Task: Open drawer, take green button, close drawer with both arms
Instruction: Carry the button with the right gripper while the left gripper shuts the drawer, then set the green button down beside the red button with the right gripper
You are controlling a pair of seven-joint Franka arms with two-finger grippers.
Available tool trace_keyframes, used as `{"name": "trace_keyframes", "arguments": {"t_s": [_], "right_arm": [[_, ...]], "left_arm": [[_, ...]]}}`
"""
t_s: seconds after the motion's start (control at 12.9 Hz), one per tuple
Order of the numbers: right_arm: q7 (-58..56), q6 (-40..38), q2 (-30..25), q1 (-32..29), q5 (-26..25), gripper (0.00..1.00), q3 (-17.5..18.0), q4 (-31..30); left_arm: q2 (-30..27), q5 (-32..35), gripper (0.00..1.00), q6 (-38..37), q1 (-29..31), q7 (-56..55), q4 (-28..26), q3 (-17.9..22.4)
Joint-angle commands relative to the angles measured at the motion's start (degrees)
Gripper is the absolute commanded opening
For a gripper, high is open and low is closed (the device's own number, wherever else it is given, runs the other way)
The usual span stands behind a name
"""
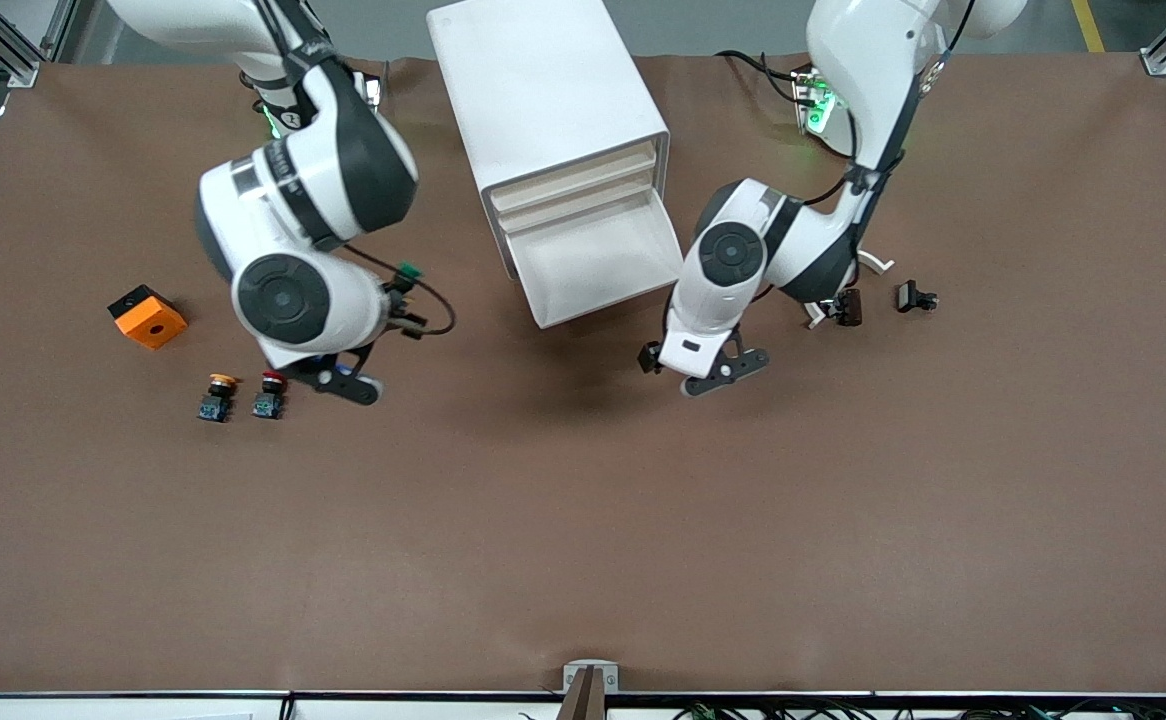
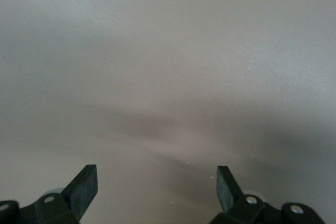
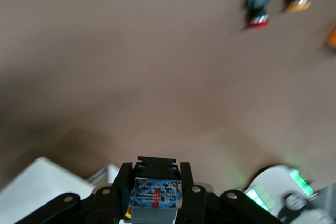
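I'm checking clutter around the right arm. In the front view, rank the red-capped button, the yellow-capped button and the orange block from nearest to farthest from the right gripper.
The right gripper, shut on a blue-grey button block, is above the table.
1. Small red-capped push button: just beside the gripper.
2. Small yellow-capped push button: next, toward the right arm's end.
3. Orange square block: farthest out, farther from the front camera.

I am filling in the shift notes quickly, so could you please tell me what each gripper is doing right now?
Left gripper: open, empty, at the open white drawer.
Right gripper: shut on the blue-grey button block, above the brown table.
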Motion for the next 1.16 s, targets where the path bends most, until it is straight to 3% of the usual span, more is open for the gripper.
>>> {"name": "trace_keyframes", "arguments": {"t_s": [0.0,0.31,0.85,1.09], "right_arm": [[-10.49,2.33,-0.42,-4.51,-2.34,0.19,1.00,-2.45],[-25.37,14.35,-0.16,-11.37,-2.60,0.21,1.00,-8.50],[-26.80,36.85,1.42,-14.63,-6.47,0.22,1.00,-21.68],[-26.80,42.85,1.86,-15.07,-6.56,0.22,1.00,-26.88]], "left_arm": [[5.50,-0.53,1.00,-0.83,-1.28,-5.87,5.59,0.29],[6.22,-0.53,1.00,-3.10,-3.65,-9.06,5.78,-1.72],[6.04,-0.53,1.00,-6.19,-3.92,-11.93,4.20,-11.92],[5.87,-0.53,1.00,-6.28,-4.62,-14.59,3.67,-15.00]]}}
